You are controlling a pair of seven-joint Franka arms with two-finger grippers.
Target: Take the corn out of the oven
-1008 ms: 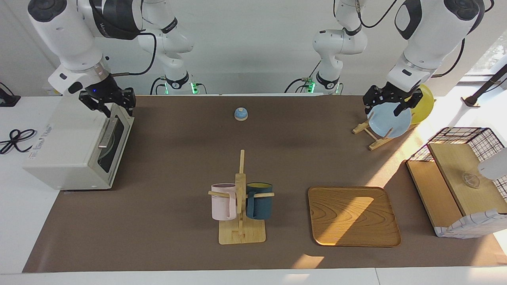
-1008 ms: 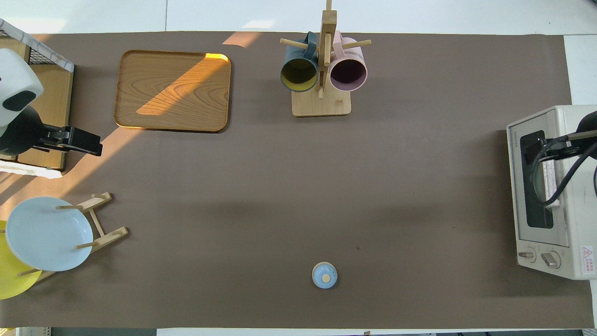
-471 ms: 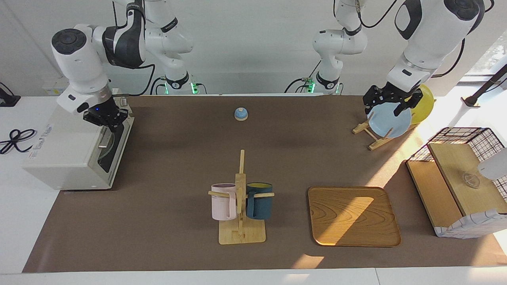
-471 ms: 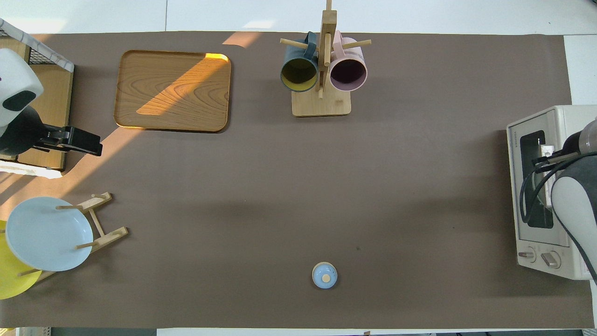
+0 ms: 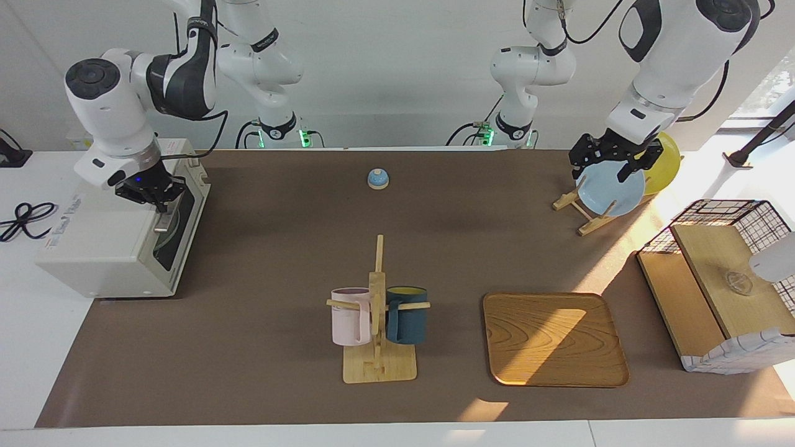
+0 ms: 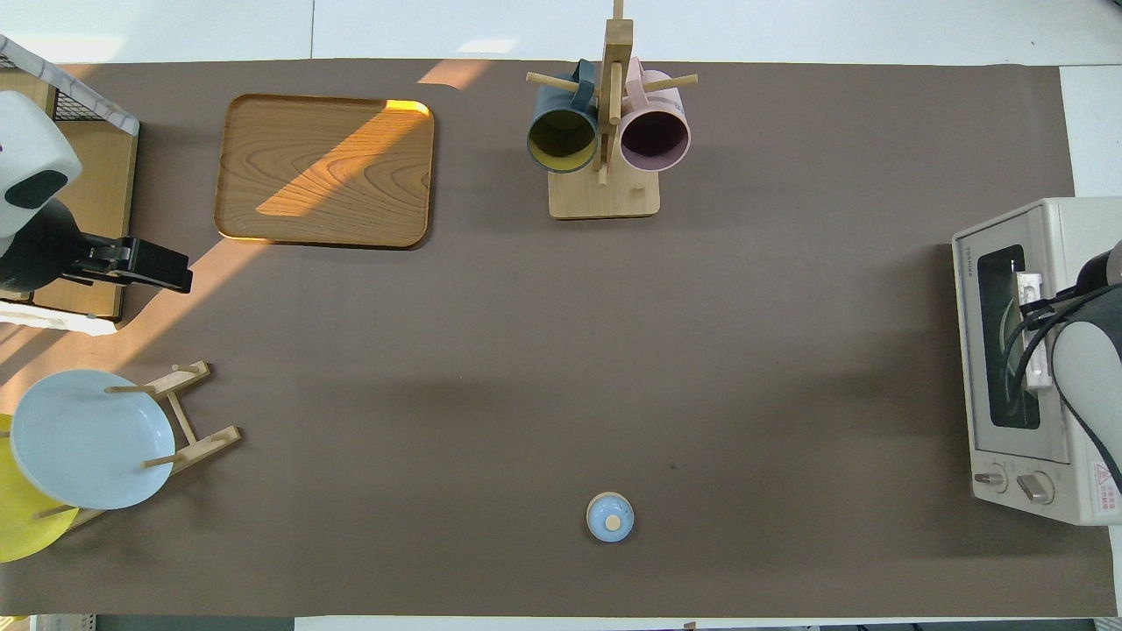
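The off-white oven [image 5: 105, 239] [image 6: 1065, 368] stands at the right arm's end of the table, its dark glass door closed. My right gripper [image 5: 156, 200] is down on the door's metal bar handle [image 5: 161, 220] [image 6: 1027, 302], shut near the middle of the bar. The corn is hidden; only a pale round shape shows through the glass. My left gripper [image 5: 612, 164] [image 6: 166, 267] waits open, raised between the blue plate [image 5: 612, 189] on its wooden rack and the wire basket.
A mug tree [image 5: 377, 310] with a pink and a dark blue mug stands mid-table, beside a wooden tray [image 5: 554, 338]. A small blue lid [image 5: 377, 179] lies nearer the robots. A wire basket [image 5: 723, 282] with wooden boards and a yellow plate [image 5: 664, 161] are at the left arm's end.
My right gripper came down onto the oven door handle, turned, and went from open to shut on it. The door stays closed. The left arm has not moved.
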